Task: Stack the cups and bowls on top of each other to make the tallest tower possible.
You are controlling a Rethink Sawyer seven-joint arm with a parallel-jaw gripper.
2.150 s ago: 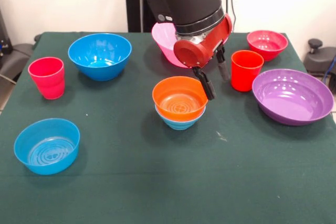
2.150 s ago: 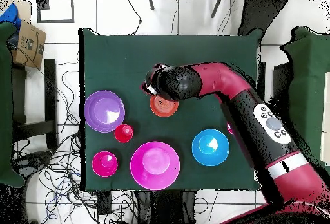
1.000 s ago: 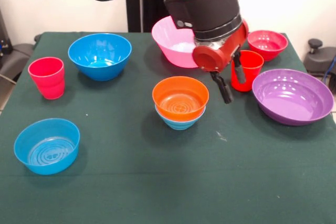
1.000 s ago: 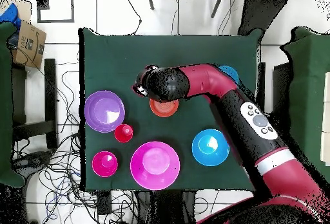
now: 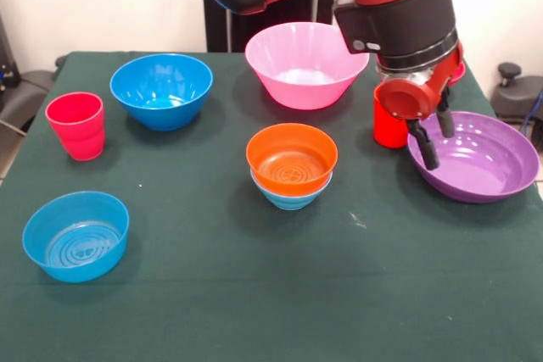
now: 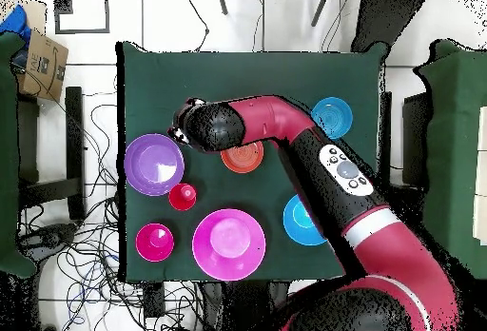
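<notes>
My gripper (image 5: 436,135) is open and empty, and hangs over the left rim of the wide purple bowl (image 5: 479,163). The orange-red cup (image 5: 387,127) stands just left of it, partly hidden behind the wrist. The tower is the orange bowl (image 5: 291,157) nested in the light-blue bowl (image 5: 290,197) at mid-table. The pinkish-red cup (image 5: 76,125) stands at the far left. The deep blue bowl (image 5: 161,89), the large pink bowl (image 5: 304,64) and the small blue bowl (image 5: 75,236) stand apart. The arm hides the small red bowl in the front view; it shows in the overhead view (image 6: 155,242).
In the overhead view the gripper (image 6: 181,132) sits beside the purple bowl (image 6: 152,164), with the orange-red cup (image 6: 183,196) close by. The arm crosses over the orange bowl (image 6: 243,158) and part of the deep blue bowl (image 6: 302,221). Cables lie on the floor round the table.
The gripper has moved from beside the orange bowl to the right in the front view, over the purple bowl's rim. It is still open and empty. The bowls and cups have not moved.
</notes>
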